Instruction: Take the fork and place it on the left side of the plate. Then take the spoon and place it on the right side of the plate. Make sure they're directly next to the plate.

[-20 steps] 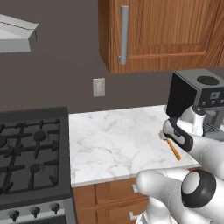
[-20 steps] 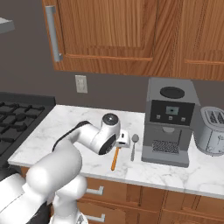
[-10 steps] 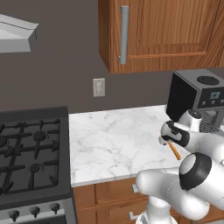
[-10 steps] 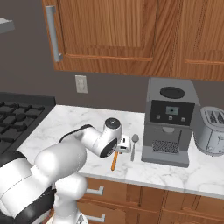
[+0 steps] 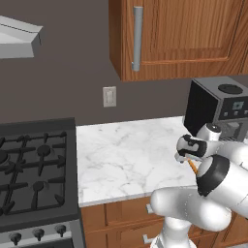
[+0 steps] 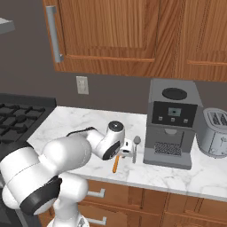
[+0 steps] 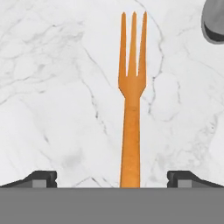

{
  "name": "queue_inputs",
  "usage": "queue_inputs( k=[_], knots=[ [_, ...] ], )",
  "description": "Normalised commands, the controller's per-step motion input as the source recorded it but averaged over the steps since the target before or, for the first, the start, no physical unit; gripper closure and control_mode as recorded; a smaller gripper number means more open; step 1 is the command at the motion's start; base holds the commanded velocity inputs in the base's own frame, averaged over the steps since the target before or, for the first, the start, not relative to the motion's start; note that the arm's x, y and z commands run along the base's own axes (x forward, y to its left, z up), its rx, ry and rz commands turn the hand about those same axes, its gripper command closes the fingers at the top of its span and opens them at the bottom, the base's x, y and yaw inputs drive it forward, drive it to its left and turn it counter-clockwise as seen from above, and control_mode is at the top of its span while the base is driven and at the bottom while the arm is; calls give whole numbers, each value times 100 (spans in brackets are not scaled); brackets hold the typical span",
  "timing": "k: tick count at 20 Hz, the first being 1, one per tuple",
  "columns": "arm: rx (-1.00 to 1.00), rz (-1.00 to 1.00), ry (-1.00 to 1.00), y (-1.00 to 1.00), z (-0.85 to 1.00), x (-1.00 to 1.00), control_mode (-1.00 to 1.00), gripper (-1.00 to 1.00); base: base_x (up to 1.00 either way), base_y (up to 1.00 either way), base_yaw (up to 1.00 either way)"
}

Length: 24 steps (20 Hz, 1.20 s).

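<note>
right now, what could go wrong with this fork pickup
1. The fork lies flat on the marble counter; the open gripper straddles its thin handle, so the fingertips may strike the counter or slip off.
2. The spoon lies close beside the fork, near the coffee machine; the descent might nudge it.

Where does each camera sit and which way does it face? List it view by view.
Left base view: behind the arm's left, facing forward and down at the counter and stove; arm at lower right.
Right base view: behind the arm's right, facing the coffee machine, toaster and spoon; arm at lower left.
Hand view: on the hand, looking down along the open claw at the fork.
Shared: the fork, in all three.
</note>
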Motion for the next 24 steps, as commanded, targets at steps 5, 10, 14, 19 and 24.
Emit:
queue_inputs(
  k=[5, 10, 14, 19, 24],
  knots=[
    [0, 0, 2, -7, -20, 0, -100, -100, 0, 0, 0],
    [0, 0, 2, -2, -18, 10, -100, -100, 0, 0, 0],
    [0, 0, 0, -8, -7, 23, -100, -100, 0, 0, 0],
    [0, 0, 1, 0, -5, 30, -100, -100, 0, 0, 0],
    [0, 0, 5, 0, -22, 3, -100, -100, 0, 0, 0]
  ],
)
